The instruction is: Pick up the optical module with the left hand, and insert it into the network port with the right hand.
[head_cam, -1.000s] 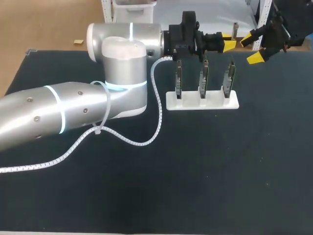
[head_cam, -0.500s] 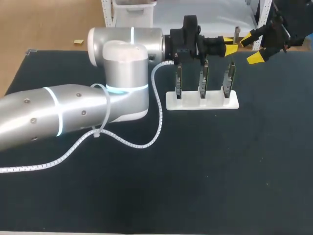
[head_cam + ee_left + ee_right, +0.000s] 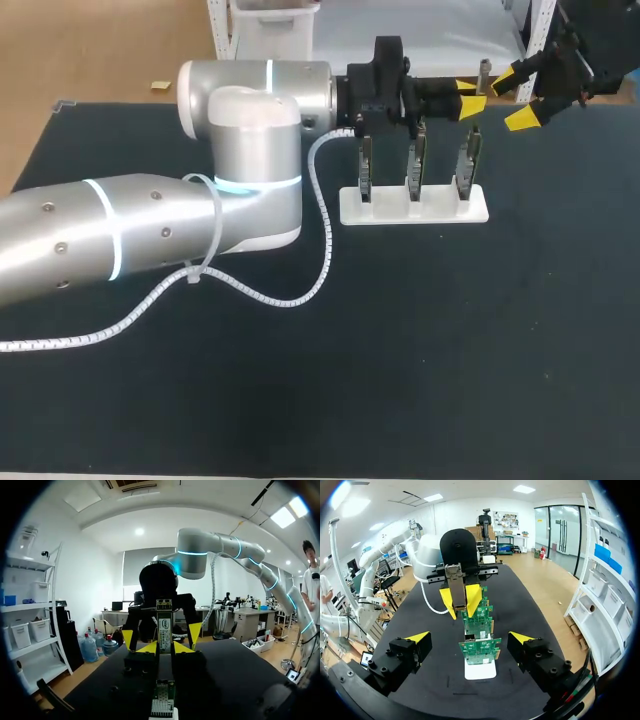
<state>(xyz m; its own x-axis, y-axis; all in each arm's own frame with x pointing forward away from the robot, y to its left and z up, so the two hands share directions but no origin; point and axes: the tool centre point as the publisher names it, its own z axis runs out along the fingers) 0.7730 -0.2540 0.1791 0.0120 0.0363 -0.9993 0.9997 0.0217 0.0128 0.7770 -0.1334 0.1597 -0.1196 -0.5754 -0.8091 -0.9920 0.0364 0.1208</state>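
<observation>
We are at the hand-over step. Our left gripper [image 3: 468, 98] has both fingers closed on the module [image 3: 484, 72], one on each side. It holds the module up in the air at the far side of the table [image 3: 450, 350]. The module stands upright and sticks up above the yellow tips. It is near the board closest to our right arm.

Our right gripper [image 3: 514, 101] is just beside the module and faces it. Its fingers are wide open and hold nothing. The module is ahead of them, not yet between them.

Three boards [image 3: 415, 160] stand on edge in a row in a white stand [image 3: 413, 208]. The port should be on one of them, but we cannot see it well.

We think the pick-up is done and the pass is not. Next, the right gripper should come closer until the module sits between its open fingers. Then it should close on the part that sticks out. Only after that should the left fingers let go. The grip must be straight, because a tilted module will not slide into the port. Then the right arm can line the module up with the port and push it in gently.
</observation>
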